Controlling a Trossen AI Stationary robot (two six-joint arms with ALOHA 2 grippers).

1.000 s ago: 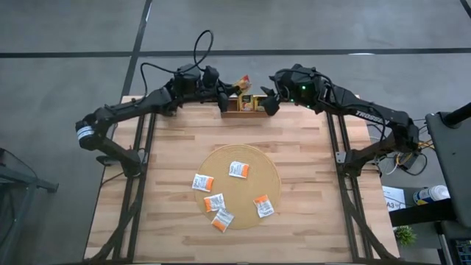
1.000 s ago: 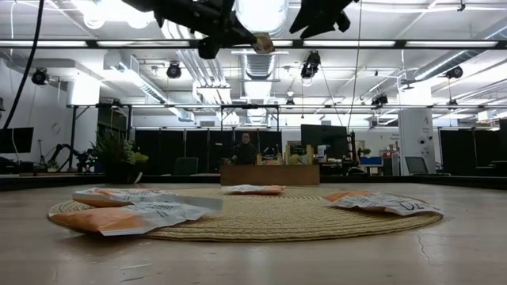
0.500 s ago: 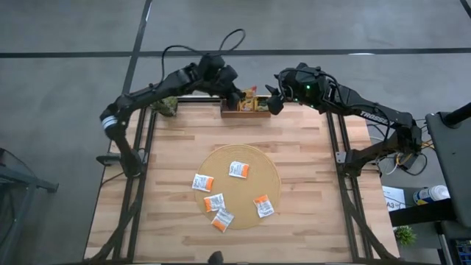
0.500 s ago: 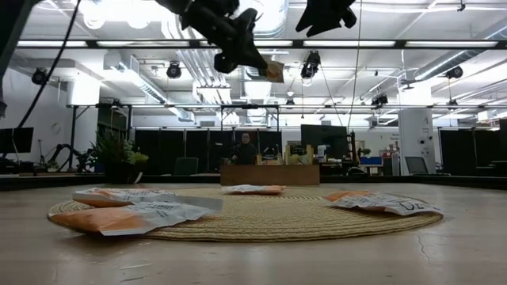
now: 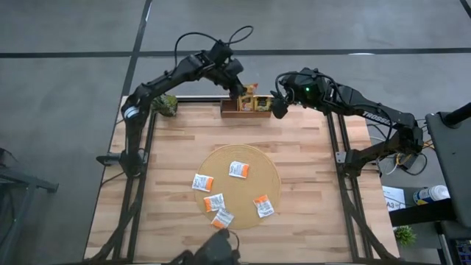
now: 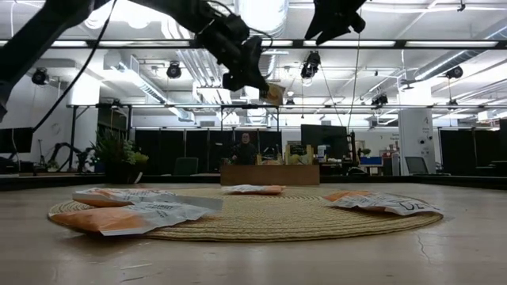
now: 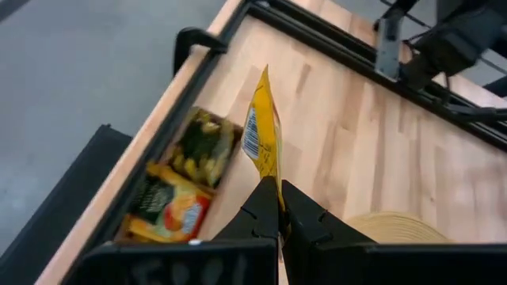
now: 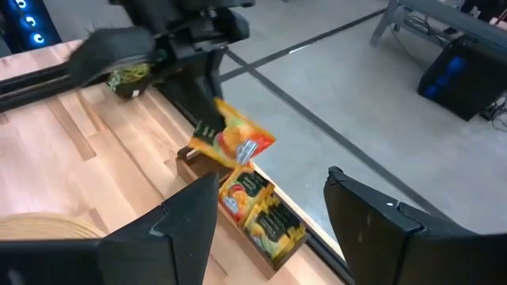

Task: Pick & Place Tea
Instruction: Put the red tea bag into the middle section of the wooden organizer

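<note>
Above sachet-stocked wooden tray, left pincer's yellow sachet.

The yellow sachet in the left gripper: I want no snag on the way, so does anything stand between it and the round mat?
Nothing visible does. The left gripper holds the yellow sachet above the wooden tray at the table's far edge; only bare tabletop lies before the round mat. The right gripper, open, hangs beside the tray.
</note>
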